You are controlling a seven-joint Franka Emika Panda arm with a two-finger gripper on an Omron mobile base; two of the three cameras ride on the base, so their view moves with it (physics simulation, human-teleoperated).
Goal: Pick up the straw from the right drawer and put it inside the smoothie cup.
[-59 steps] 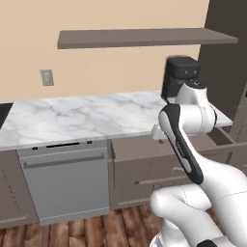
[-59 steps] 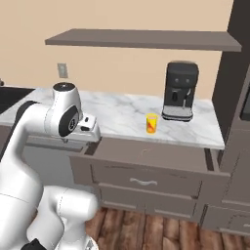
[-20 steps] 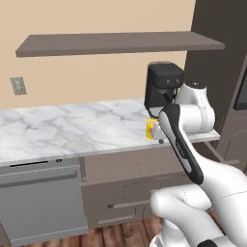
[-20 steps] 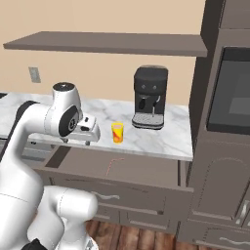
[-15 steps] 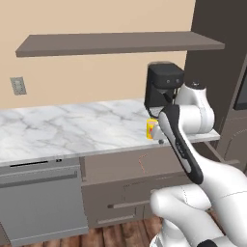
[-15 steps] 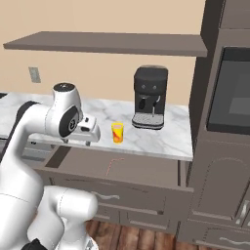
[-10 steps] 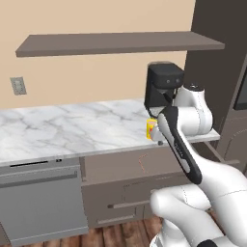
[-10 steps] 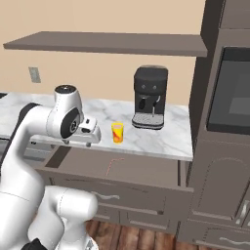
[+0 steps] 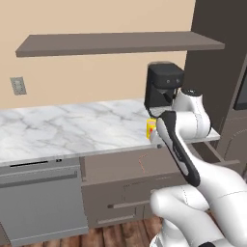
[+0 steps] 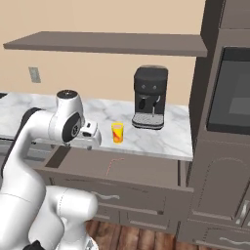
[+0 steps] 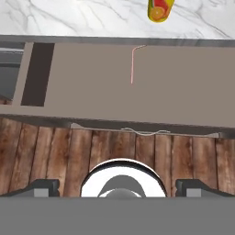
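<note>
Looking down with our hand (image 11: 117, 187) spread wide and empty, we see the straw (image 11: 133, 63) lying flat in the open right drawer (image 11: 183, 87), the smoothie cup (image 11: 160, 10) on the worktop (image 11: 69, 18) beyond

No readable text, brand, number or sign appears anywhere in these views. The smoothie cup (image 10: 117, 132) carries only a red and orange picture mark on its side, with no letters that can be made out. The coffee machine (image 10: 150, 97) shows a plain dark front with no legible label. The wall plate (image 9: 18, 86) is blank.
</note>
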